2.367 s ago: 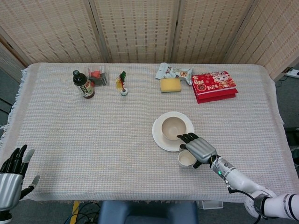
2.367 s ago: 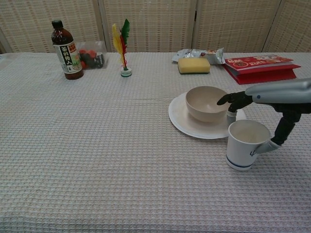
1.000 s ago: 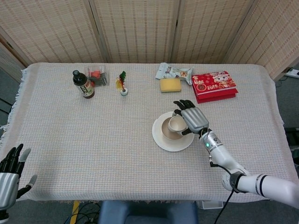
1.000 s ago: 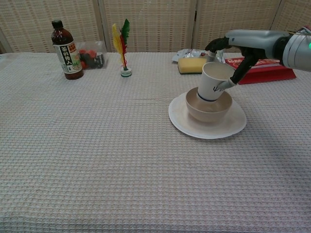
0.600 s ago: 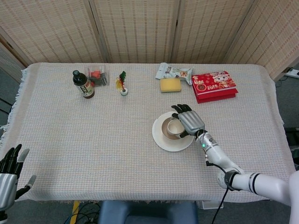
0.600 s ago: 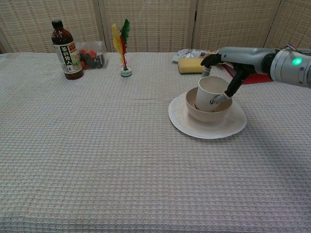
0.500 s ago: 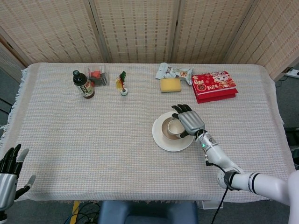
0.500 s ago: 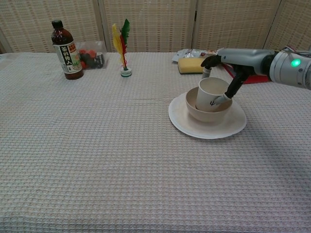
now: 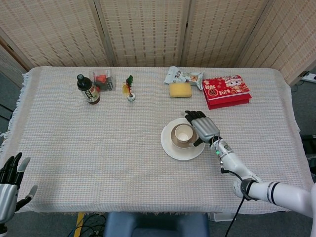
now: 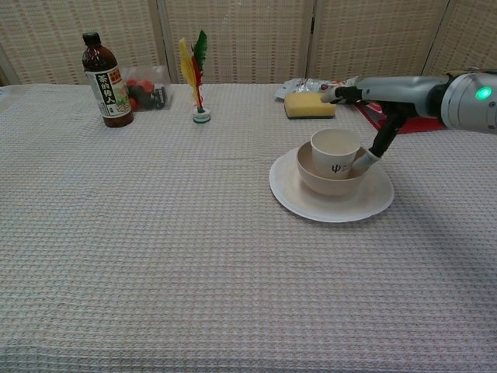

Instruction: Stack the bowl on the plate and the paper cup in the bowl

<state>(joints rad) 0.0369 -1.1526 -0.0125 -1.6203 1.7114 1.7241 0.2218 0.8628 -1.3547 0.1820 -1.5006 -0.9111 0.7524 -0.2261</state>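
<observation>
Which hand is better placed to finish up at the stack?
The right hand: it is already beside the paper cup, which stands upright in the bowl. The left hand sits open at the near table edge.

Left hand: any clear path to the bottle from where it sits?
Probably yes. The left hand is open at the near-left table edge, and only bare cloth lies between it and the bottle; it is a long stretch, though.

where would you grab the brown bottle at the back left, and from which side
Probably around the labelled body of the brown bottle, below the narrow neck, where it is widest. It stands upright near the far left corner, so the left hand could come in level from the front; a clear box stands close on its right.
</observation>
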